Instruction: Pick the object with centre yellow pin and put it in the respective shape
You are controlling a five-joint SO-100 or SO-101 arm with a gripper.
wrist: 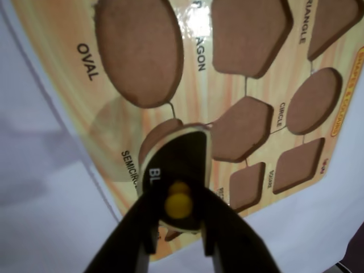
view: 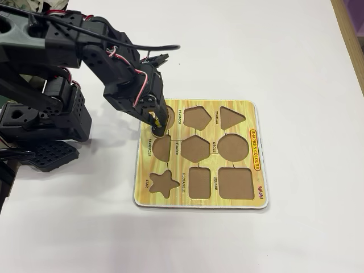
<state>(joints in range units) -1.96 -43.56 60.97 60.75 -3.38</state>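
The gripper [wrist: 181, 227] is pinching the yellow knob of the black half-disc piece [wrist: 182, 156] (tan rim). The piece is w/ the gripper over the edge of the OVAL hole, next to the SEMICIRCLE hole [wrist: 154, 138] in the yellow board [view: 257, 187].

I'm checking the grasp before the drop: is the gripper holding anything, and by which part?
Yes. The gripper holds the black half-disc piece by its central yellow knob, above the edge of the oval cut-out, beside the semicircle cut-out.

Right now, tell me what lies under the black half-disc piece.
In the wrist view, the pincer holds the black half-disc piece by its yellow knob, over the edge of the OVAL cut-out, beside the SEMICIRCLE cut-out. Only the SEMICIRCLE cut-out's upper-left edge shows; the rest is hidden.
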